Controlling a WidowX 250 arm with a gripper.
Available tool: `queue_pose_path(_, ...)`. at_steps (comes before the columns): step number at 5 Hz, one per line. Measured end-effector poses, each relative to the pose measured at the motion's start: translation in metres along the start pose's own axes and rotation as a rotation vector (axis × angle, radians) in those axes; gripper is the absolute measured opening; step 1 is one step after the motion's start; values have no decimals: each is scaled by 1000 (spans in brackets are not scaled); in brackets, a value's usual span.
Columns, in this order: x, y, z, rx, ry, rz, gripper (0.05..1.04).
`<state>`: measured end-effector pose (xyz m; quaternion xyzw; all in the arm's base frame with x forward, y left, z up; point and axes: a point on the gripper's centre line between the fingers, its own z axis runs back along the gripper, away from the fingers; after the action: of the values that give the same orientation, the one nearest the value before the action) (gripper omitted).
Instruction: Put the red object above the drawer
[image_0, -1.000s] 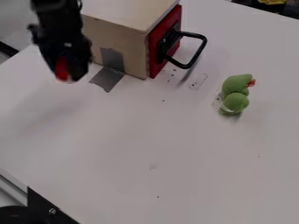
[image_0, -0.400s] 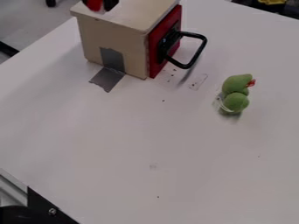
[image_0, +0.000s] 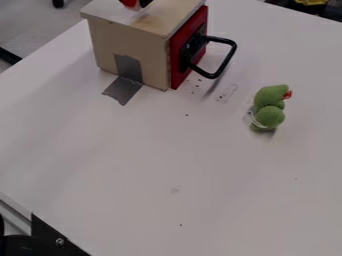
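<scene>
Lowering the red object (image_0: 129, 3), gripped in the hand (image_0: 139, 4) over the drawer (image_0: 150, 45), wants a slow, straight descent well inside the top's edges, with release only once it rests steadily

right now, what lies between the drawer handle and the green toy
In the camera view, white tabletop lies between them, with a small pale patch nearer the drawer handle than the green toy.

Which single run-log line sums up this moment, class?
red object: in hand | place: over drawer box | contact with box: cannot tell | drawer: shut | green toy: on table
</scene>
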<state>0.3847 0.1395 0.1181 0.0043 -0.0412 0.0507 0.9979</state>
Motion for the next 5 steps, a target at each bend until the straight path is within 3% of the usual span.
queue_pose_path(2, 3, -5, -5, -6, 18, -8, 610)
queue_pose_path(3, 3, -10, -4, 4, 25, -3, 904)
queue_pose_path(4, 4, -20, 28, 40, -38, -24, 998)
queue_pose_path(5, 3, -35, 50, 51, -72, -50, 997)
